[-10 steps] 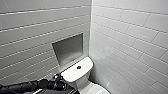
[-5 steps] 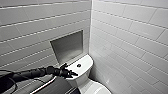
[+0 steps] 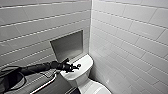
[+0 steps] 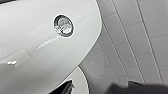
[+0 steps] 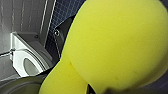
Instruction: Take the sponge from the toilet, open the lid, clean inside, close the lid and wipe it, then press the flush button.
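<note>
The white toilet [image 3: 81,75] stands in the corner, and its lid [image 3: 98,89] lies down at the lower edge of the head view. My left gripper [image 3: 73,67] reaches in from the left and hovers open over the tank top. In the left wrist view the round flush button [image 4: 63,25] sits in the glossy tank top, ahead of the gripper [image 4: 100,88] and clear of its spread dark fingertips [image 4: 66,87]. The bright yellow sponge [image 5: 112,47] sits close in front of the right wrist camera, pinched in my right gripper [image 5: 96,89], which is shut on it.
White tiled walls close in behind and to the right of the toilet. A square recess [image 3: 67,46] is set in the wall above the tank. A metal grab bar [image 3: 43,84] runs at the lower left. Past the sponge lie dark blue floor tiles [image 5: 63,10] and a white fixture [image 5: 23,57].
My left arm has stretched to the right, bringing its open gripper from beside the grab bar to above the tank top. The sponge stays held in the right gripper.
</note>
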Motion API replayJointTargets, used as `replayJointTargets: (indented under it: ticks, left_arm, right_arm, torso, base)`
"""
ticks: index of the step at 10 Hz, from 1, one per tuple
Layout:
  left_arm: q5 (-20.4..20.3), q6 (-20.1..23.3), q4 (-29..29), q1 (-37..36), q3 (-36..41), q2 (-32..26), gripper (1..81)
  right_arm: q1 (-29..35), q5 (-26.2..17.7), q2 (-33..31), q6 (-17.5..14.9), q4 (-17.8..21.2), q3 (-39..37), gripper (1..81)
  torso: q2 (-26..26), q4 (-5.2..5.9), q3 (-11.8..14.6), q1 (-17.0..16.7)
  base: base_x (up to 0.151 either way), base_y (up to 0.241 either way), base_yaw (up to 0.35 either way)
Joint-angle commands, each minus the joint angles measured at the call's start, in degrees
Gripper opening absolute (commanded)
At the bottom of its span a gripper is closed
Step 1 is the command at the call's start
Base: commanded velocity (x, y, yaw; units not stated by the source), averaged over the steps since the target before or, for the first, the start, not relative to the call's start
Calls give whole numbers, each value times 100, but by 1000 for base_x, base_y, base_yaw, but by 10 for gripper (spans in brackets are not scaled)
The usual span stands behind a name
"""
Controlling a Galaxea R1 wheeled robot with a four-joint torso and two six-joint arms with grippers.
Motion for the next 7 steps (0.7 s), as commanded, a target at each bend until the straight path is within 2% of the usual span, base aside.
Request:
replayJointTargets:
  ticks: [1,2,3,7]
  left_arm:
    - [227,-287,-148,-1120,-533,316,811]
    - [244,-287,-139,-1182,-788,493,811]
    - [245,-296,-104,-1217,-990,651,10]
    - [236,-287,-25,-1261,-1789,1098,10]
  right_arm:
    - [91,-360,-79,8,212,112,10]
    - [91,-369,-8,8,230,85,10]
    - [82,-369,36,8,230,50,10]
    - [99,-369,133,17,239,15,10]
  torso:
    - [0,0,0,0]
    - [2,0,0,0]
    - [2,0,-2,0]
    - [4,0,-2,2]
  base:
    - [0,0,0]
    - [0,0,0]
    - [0,0,0]
    - [0,0,0]
